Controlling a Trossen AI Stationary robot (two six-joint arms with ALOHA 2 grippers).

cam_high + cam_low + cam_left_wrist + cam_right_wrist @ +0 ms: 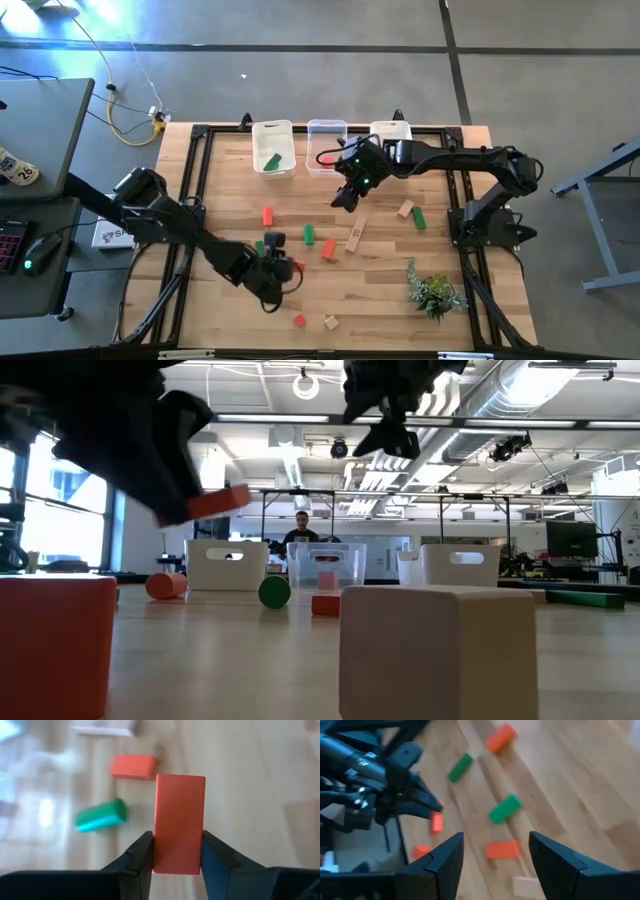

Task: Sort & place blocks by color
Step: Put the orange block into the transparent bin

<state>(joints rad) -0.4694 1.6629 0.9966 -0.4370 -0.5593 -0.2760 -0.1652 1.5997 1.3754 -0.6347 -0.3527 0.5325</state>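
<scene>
My left gripper [277, 272] is over the near middle of the table, shut on a red bar [179, 820], which also shows in the low view [222, 501]. My right gripper [345, 198] hovers open and empty in front of the bins, above the table [495, 845]. Loose blocks lie flat on the table: a red one [268, 215], a green one [308, 234], a red one [328, 249], a tan bar [354, 236], a tan one [405, 209], a green one [419, 218], and a red one [298, 320] and a tan one [330, 321] by the near edge. My left gripper pinches the red bar between its two fingers [140, 857], which press the bar's two long sides at its rear end [177, 862]. Most of the bar sticks out ahead of the fingertips. The bar is lifted clear of the table [222, 501].
Three bins stand along the far edge: a white one holding a green block [272, 147], a clear one holding red [326, 147], and another white one [390, 133]. A small leafy plant [435, 292] sits near the right corner. A person shows beyond the table [302, 530].
</scene>
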